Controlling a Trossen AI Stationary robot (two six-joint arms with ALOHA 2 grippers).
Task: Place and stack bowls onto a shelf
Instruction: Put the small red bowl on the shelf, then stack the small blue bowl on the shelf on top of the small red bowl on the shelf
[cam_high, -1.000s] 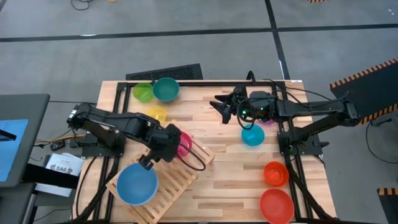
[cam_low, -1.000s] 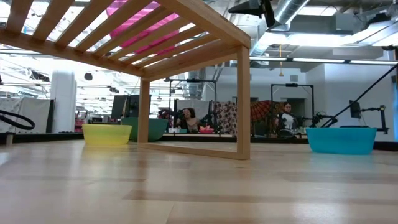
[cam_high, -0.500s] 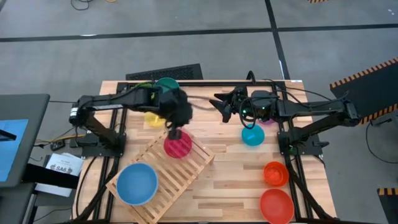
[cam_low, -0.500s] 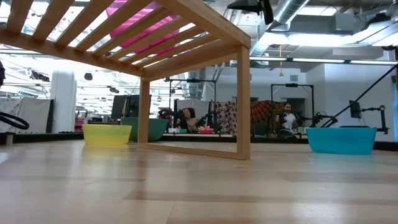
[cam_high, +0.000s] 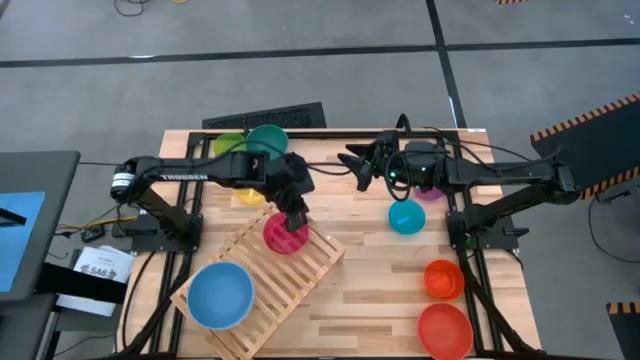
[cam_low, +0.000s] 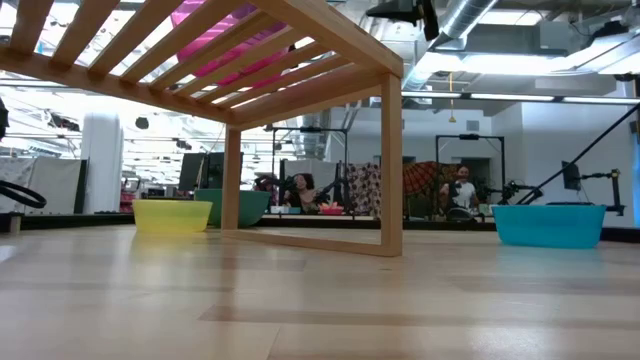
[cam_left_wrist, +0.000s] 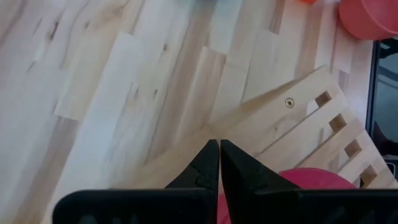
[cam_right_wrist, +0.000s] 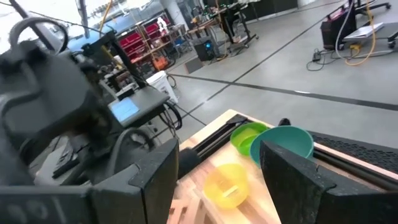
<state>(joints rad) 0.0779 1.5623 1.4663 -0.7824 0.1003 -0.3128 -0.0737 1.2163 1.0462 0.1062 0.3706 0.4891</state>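
Observation:
A pink bowl (cam_high: 284, 236) stands on the far end of the slatted wooden shelf (cam_high: 300, 275), and a large blue bowl (cam_high: 220, 296) on its near left end. My left gripper (cam_high: 294, 216) is shut, right above the pink bowl's far rim; in its wrist view the shut fingers (cam_left_wrist: 219, 158) hold nothing, with the pink bowl (cam_left_wrist: 311, 186) below them. My right gripper (cam_high: 360, 165) waits open over the table's far middle. Green (cam_high: 230, 148), teal (cam_high: 268, 140) and yellow (cam_high: 247, 192) bowls stand at the far left. My left gripper comes down from above at the pink bowl's far rim with shut fingers. Whether the fingers touch the bowl I cannot tell; nothing is pinched between them.
A small cyan bowl (cam_high: 406, 217) stands right of centre, and a purple one (cam_high: 432, 194) under my right arm. Orange (cam_high: 443, 278) and red (cam_high: 445, 331) bowls stand at the near right. The shelf lies slantwise over the table's near left; bare wood lies between it and the right-hand bowls.
My left gripper has left the blue bowl at the shelf's near left end. It has swung toward the far edge and a little right, and now stands above the pink bowl. Both bowls stay on the shelf.

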